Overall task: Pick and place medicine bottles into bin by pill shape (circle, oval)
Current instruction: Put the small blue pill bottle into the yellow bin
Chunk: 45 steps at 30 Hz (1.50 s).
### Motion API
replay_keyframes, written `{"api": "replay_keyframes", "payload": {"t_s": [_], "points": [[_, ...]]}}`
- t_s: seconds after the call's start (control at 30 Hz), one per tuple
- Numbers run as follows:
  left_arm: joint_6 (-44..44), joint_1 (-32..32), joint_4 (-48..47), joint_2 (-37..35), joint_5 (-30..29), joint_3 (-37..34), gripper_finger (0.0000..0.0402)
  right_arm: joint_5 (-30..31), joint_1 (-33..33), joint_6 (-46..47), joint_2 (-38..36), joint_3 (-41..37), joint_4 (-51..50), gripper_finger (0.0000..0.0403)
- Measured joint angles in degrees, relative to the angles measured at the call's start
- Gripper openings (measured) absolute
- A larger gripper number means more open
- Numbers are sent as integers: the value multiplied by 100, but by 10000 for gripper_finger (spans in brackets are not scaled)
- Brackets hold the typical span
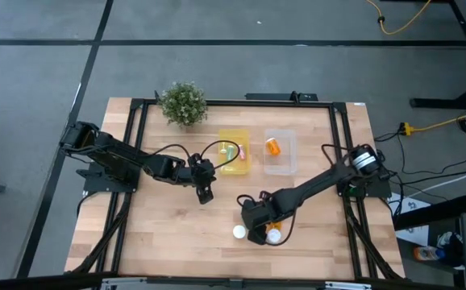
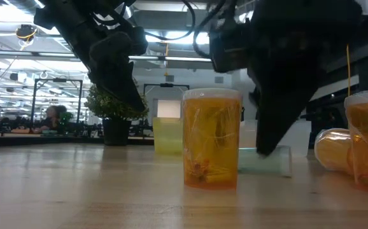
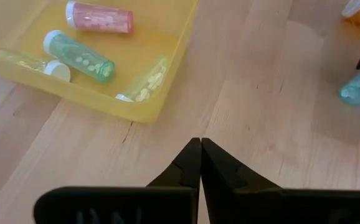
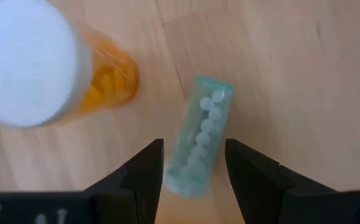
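My right gripper (image 4: 192, 146) is open and points down over a teal vial (image 4: 200, 137) of round white pills. The vial lies on its side on the wood, and my fingers stand on either side of its near end without clearly touching it. The vial also shows in the low view (image 2: 270, 160). An orange bottle with a white cap (image 4: 49, 65) stands upright beside it. Another capped orange bottle (image 1: 239, 232) stands near the front. My left gripper (image 3: 200, 146) is shut and empty, hovering near the yellow bin (image 1: 235, 153).
The yellow bin (image 3: 167, 68) holds pink (image 3: 99, 17), teal (image 3: 80, 57) and cream (image 3: 144, 84) vials. The clear bin (image 1: 281, 165) holds an orange bottle (image 1: 273, 147). A potted plant (image 1: 183, 103) stands at the far left. Bare wood lies at the front left.
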Motion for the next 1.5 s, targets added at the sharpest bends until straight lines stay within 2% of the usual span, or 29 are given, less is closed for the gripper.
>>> {"api": "replay_keyframes", "payload": {"t_s": [0.53,0.63,0.83,0.93,1.07,1.27,1.37,1.5], "points": [[135,0,7,-1,-1,0,4,410,-152,-157,277,17,-69,170],[135,0,7,0,-1,0,4,438,-187,229,279,17,-71,154],[135,0,7,0,-3,0,4,507,-325,731,279,21,-91,94],[135,0,7,0,-2,0,4,877,-413,645,302,131,-291,84],[132,0,7,0,-1,0,4,1398,-492,405,293,541,-966,94],[132,0,7,0,-1,0,4,2559,-704,133,169,1242,-2193,96],[132,0,7,-1,-3,0,4,2965,-907,-155,148,1433,-2170,96],[130,0,7,0,-1,0,4,3021,-1271,-540,148,1439,-1755,96]]}}
